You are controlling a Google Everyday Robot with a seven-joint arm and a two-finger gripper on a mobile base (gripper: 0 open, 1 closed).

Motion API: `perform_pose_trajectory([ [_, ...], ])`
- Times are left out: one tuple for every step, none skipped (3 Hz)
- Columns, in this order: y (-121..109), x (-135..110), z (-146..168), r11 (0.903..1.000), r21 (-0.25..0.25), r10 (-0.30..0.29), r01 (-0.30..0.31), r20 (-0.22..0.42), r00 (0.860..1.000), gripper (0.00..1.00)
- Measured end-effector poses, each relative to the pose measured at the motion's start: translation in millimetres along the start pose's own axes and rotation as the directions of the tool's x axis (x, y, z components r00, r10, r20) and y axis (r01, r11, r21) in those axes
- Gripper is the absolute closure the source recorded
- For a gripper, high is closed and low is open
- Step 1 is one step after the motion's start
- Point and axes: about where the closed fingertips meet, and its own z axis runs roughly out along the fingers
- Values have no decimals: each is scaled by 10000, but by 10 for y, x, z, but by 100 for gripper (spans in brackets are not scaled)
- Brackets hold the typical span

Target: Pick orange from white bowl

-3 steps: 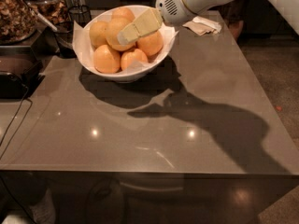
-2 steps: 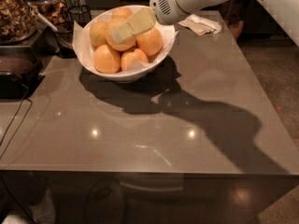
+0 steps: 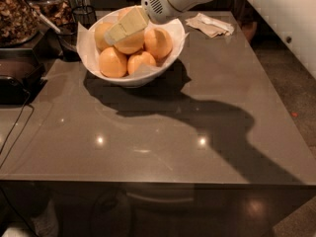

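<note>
The white bowl (image 3: 165,65), lined with white paper, stands at the back left of the grey table and holds several round fruits. The orange (image 3: 132,45) is the large, paler yellow-orange fruit in the middle of the pile. Smaller, deeper-orange fruits lie around it, at the front left (image 3: 112,62) and at the right (image 3: 158,42). My gripper (image 3: 116,34) reaches in from the upper right on the white arm. It lies low over the pile, right on top of the orange and pointing left. It partly hides the orange.
A crumpled paper napkin (image 3: 210,24) lies on the table behind and to the right of the bowl. Dark containers of dried goods (image 3: 17,16) and a black tray (image 3: 15,78) stand along the left edge. A cable (image 3: 15,132) hangs at the left.
The gripper has moved left and deeper over the bowl, from the pile's right side to above its middle. The bowl and fruits have not moved.
</note>
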Motion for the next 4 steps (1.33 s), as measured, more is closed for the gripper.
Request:
perform_pose_trajectory([
  [-47, -56, 86, 9998, -87, -169, 168, -20, 9999, 0],
  [-133, -46, 140, 9999, -22, -143, 143, -75, 9999, 0],
  [-229, -4, 182, 10000, 41, -2, 2, -169, 9999, 0],
  [-271, 34, 256, 10000, -47, 84, -86, -301, 9995, 0],
])
